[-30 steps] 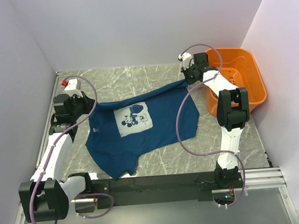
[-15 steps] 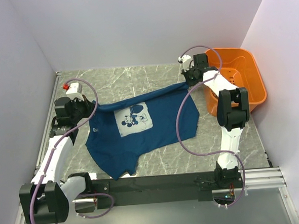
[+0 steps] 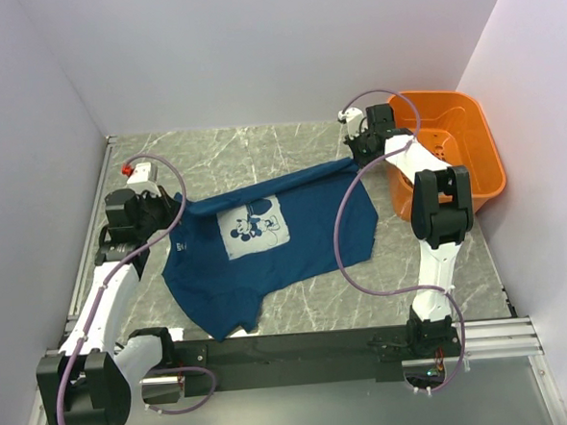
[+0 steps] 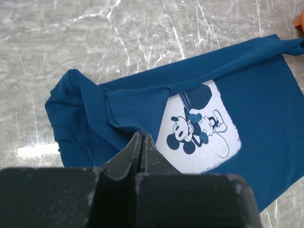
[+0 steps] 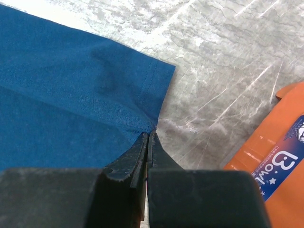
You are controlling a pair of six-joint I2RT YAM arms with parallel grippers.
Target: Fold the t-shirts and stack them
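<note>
Grey marble table, pale walls on three sides, nothing else on top but the orange plastic basket in the far right corner.

One dark teal t-shirt is out, print side up, lying across the middle of the table. Its long axis runs on a slant from the left edge up twd the far right corner: neck end left, hem end right. The pale Mickey print sits just left of centre. One sleeve trails down to the near edge.

Both arms are on it, one per end. The left gripper has its jaws pressed together on a bunched fold at the shoulder, by the left edge. The right gripper has its jaws closed tight on the hem corner. The far edge of the shirt looks drawn in a fairly straight line between the two pinches, while the rest lies slack on the marble w/ some wrinkling near the neck.

My read: a fold is already under way, so what matters is that line between the jaws. Any pull should go along it, and both ends should lift or drag together.

In the way: the basket is just beside the right gripper, so there's little room to pull further right. The right arm's purple cable loops over the shirt's right side and could snag on a fold-over. No second shirt visible.
</note>
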